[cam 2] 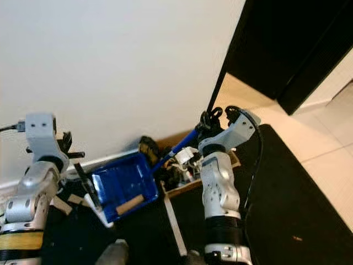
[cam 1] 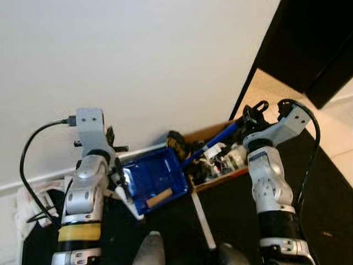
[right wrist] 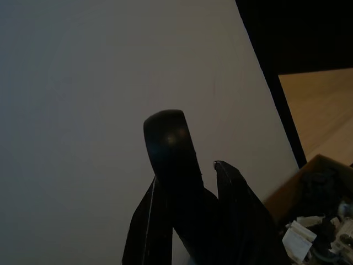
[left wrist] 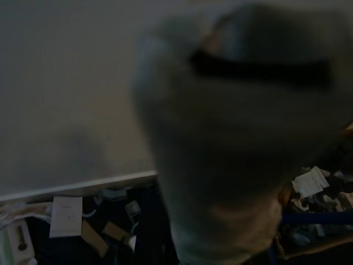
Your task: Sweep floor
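Note:
A blue dustpan (cam 1: 157, 178) hangs tilted just above the dark floor by the wall, with a brown scrap (cam 1: 158, 197) lying in it. My left gripper (cam 1: 122, 182) is shut on a brush, clear of the pan. A large blurred grey shape (left wrist: 237, 143) blocks the left wrist view. My right gripper (cam 1: 251, 117) is raised and shut on the top of the pan's long blue handle (cam 1: 220, 135). That handle slants down toward the pan and a cardboard box (cam 1: 218, 179). Between the fingers (right wrist: 242, 215) stands the handle's black rounded end (right wrist: 168, 149).
The box of clutter sits against the white wall (cam 1: 138, 55). A white stick (cam 1: 203, 221) lies on the dark mat between my feet. White paper (left wrist: 66, 215) and cardboard bits (left wrist: 94, 237) litter the floor by the skirting. A dark door frame (cam 1: 309, 44) and pale floor (cam 1: 270, 88) are to the right.

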{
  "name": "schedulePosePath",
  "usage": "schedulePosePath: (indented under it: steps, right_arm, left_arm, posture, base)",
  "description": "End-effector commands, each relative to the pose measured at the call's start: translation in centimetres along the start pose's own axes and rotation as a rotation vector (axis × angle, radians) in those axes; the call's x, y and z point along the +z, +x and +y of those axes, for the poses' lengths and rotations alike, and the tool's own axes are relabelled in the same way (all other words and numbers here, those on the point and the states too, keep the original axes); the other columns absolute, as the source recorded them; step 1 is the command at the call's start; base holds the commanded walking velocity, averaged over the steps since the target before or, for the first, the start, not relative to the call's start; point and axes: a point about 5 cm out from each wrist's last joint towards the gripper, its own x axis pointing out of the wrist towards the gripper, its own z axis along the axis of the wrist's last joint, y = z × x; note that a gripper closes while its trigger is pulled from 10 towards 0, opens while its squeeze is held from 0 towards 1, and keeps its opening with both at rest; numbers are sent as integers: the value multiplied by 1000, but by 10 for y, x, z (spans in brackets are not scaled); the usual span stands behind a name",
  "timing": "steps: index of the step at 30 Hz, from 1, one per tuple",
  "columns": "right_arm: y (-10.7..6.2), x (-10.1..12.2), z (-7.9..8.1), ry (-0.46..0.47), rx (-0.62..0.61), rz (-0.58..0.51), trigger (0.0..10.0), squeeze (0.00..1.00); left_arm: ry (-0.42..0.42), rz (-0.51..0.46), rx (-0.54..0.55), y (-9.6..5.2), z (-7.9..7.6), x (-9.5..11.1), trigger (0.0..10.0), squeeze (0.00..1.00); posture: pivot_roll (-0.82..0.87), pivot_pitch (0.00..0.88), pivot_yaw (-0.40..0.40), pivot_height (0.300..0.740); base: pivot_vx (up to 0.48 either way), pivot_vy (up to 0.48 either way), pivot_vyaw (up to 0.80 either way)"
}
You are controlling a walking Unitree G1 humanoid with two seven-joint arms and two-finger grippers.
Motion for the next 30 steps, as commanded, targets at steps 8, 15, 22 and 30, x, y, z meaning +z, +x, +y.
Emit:
schedulePosePath:
  steps: [8,15,22,30]
  right_arm:
    - [-2,3,4,59,1,-33,10000,0]
    - [-2,3,7,56,20,-33,10000,0]
    - [3,45,55,177,310,-161,10000,0]
    - [23,102,52,193,258,-331,10000,0]
  left_arm:
    - [12,-12,25,-1,2,2,10000,0]
    - [11,-8,25,-1,2,1,10000,0]
    - [18,5,45,-1,5,-3,10000,0]
    - [16,5,53,0,7,-3,10000,0]
  posture:
    - [257,130,-3,740]
    - [257,132,-2,740]
    - [258,128,-1,740]
    - [259,120,-5,740]
  base:
    - [0,0,0]
    - [0,0,0]
    - [0,0,0]
    - [0,0,0]
